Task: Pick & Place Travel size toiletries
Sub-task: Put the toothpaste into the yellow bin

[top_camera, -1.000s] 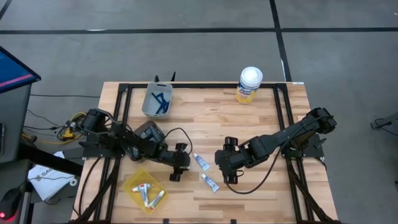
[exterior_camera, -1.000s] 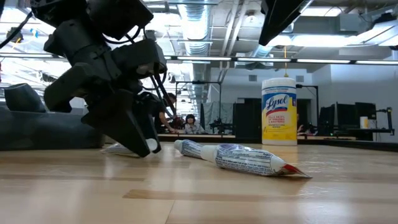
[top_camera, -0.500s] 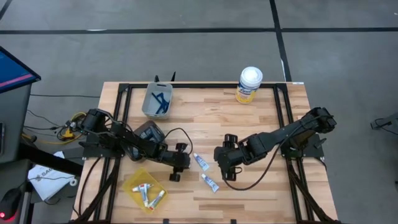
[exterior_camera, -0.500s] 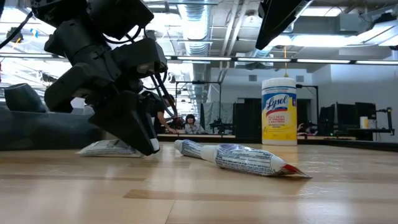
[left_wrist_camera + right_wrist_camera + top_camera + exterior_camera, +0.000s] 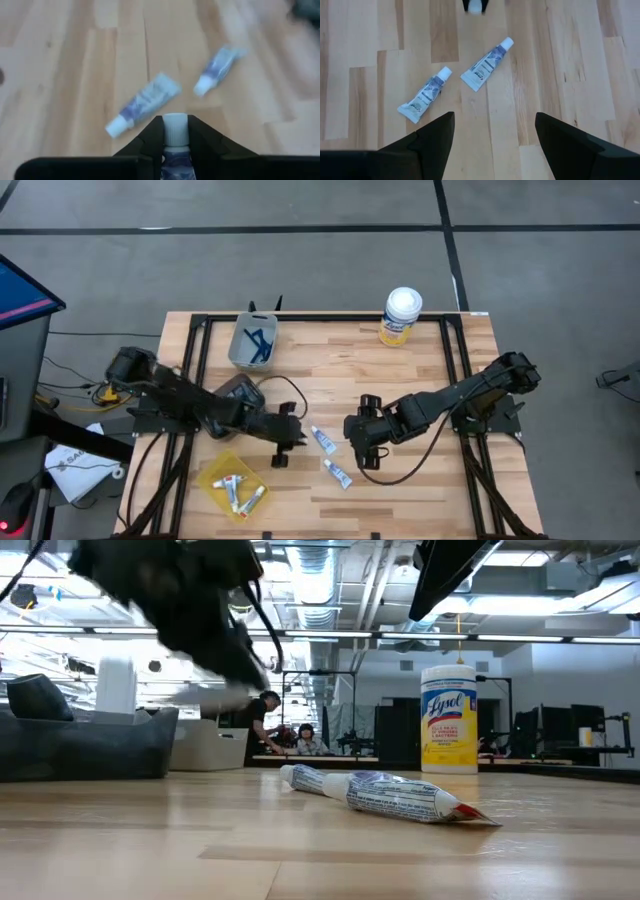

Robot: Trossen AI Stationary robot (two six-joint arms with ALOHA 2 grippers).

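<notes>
Two small white tubes with blue marks [image 5: 323,441] [image 5: 337,473] lie flat on the wooden table; the right wrist view shows them too [image 5: 486,65] [image 5: 426,95]. My left gripper [image 5: 175,131] is shut on a third such tube [image 5: 175,159], left of the two and above the table [image 5: 283,452]. In the low view it is a blur [image 5: 205,625]. My right gripper [image 5: 495,142] hangs open above the table, right of the two tubes [image 5: 358,448], touching nothing. My left gripper pinches the tube between its two fingers just behind the white cap [image 5: 175,125], which pokes out past the fingertips. The tube lies along the fingers, its body running back between them. The fingers slant downward. The tube is lifted clear of the table.
A yellow tray [image 5: 215,472] with several white tubes sits at the near left. A grey bin [image 5: 240,352] holding blue razors stands at the far left. A yellow canister with a white lid [image 5: 401,315] stands at the far edge.
My left gripper has risen from the table with the tube, which half a second ago still lay flat on the wood beside its fingers and now hangs clear. The two other tubes have not moved.
</notes>
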